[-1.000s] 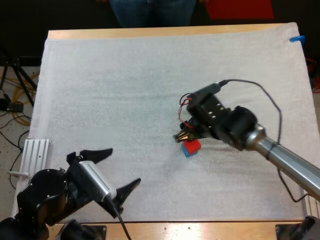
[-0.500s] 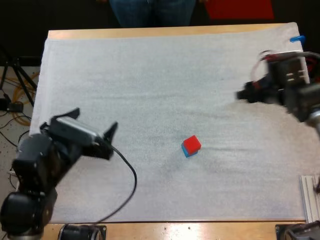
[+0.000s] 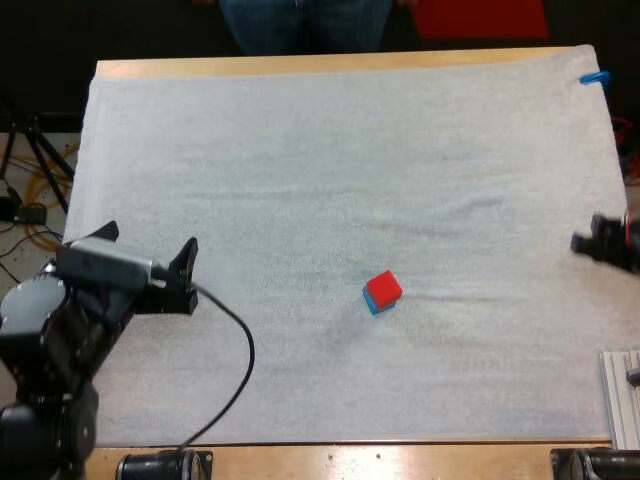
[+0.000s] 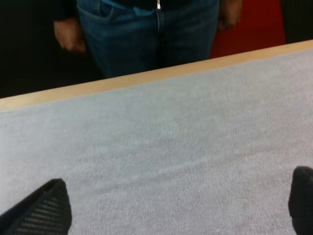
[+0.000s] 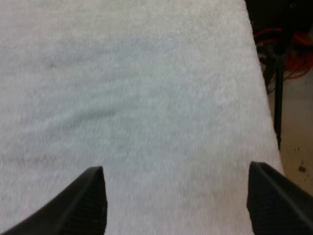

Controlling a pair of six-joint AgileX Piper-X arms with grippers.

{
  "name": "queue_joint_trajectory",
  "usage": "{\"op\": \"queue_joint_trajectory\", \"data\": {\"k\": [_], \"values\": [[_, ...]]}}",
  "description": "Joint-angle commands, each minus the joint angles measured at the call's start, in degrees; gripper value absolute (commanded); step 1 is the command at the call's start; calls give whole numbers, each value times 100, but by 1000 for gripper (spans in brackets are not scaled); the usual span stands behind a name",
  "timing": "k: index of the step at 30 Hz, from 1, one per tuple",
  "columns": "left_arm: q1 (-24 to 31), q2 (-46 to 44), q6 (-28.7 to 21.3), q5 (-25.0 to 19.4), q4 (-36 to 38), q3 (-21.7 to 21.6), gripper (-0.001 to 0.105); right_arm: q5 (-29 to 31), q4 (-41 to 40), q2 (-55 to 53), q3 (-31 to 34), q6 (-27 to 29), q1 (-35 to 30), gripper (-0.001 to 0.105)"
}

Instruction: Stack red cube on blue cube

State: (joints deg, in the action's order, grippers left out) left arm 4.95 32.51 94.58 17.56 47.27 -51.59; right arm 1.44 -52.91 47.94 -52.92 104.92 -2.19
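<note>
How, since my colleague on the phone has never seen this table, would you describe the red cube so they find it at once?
Take the white mat covering the wooden table and look just right of its middle, toward the near edge. The small red cube sits there atop a small blue cube, the only bright red thing on the mat.
</note>
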Motion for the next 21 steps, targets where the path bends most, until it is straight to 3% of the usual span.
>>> {"op": "queue_joint_trajectory", "data": {"k": [1, 8, 14, 21], "values": [[11, -192, -69, 66, 51, -28, 87, -59, -31, -498, 141, 68, 11, 59], [11, -1230, -284, 66, 259, 8, 87, -59, -351, -2399, 609, 68, 53, 59], [-158, -2376, -297, 102, 308, 429, 87, -325, -577, -3664, 658, 68, 53, 59], [-209, -3864, -297, 112, 1227, 829, 87, -341, -933, -4724, 658, 79, 53, 59]]}}
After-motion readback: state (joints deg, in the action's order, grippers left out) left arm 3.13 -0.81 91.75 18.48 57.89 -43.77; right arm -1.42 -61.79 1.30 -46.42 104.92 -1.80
